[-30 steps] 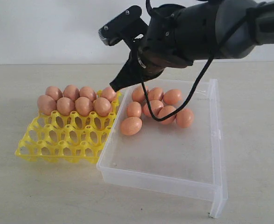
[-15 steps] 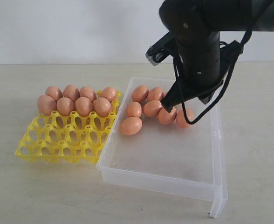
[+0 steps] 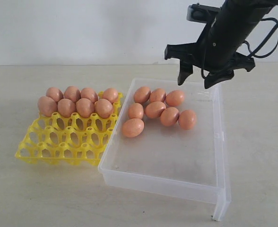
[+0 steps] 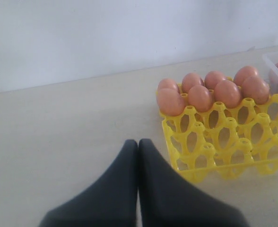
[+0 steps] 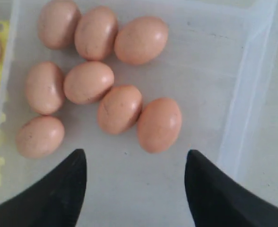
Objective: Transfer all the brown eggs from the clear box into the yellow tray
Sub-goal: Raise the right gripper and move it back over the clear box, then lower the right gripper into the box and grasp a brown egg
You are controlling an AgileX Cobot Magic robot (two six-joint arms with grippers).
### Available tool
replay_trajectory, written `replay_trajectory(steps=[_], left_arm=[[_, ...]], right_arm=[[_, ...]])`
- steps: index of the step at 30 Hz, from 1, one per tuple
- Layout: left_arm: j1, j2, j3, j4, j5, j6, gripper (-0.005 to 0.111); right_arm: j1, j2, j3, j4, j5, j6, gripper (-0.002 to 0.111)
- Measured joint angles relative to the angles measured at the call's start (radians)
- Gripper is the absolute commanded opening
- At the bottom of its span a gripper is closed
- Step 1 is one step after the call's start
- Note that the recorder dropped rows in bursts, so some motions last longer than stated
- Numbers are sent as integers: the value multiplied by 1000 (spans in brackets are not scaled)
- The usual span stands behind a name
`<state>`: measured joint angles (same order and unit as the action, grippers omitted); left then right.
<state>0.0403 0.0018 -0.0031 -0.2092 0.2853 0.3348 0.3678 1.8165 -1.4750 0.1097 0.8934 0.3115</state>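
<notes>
Eight brown eggs lie in the clear box. They are all gathered in its far half, and most of them touch a neighbour. One egg lies a little apart toward the near end of the box, close to the wall on the tray side.

The yellow tray stands on the table just beside the box, against the long wall on my left-arm side. As far as I can see, it touches that wall. Eight more eggs sit in the tray, each in its own cup. They fill the two rows that are level with the far end of the box.

The right pincer hangs above the far end of the box, more toward the long side away from the tray. Its jaws stand wide apart and hold nothing. From its wrist camera I see the two dark fingers with the box floor between them and the eggs just beyond.

The left pincer shows only in its own wrist camera. Its two fingers are pressed together with nothing between them. It is over the bare table, on the side of the tray that is away from the box.
</notes>
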Motion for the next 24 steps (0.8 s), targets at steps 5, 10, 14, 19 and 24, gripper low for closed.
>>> replay_trajectory(steps=[5,10,14,19,24], left_arm=[[0,0,0,0,0,0,-4],[0,0,0,0,0,0,-4],[0,0,0,0,0,0,-4],[0,0,0,0,0,0,-4],[0,0,0,0,0,0,-4]], right_arm=[[0,49,-2,89,-81,0,59],[0,144,-2,119,-94,55,59],[-2,177,-2,115,-75,86,59],[-2,177,-2,58,-45,167,59],[-5,185,-2,-31,-59,255,59]])
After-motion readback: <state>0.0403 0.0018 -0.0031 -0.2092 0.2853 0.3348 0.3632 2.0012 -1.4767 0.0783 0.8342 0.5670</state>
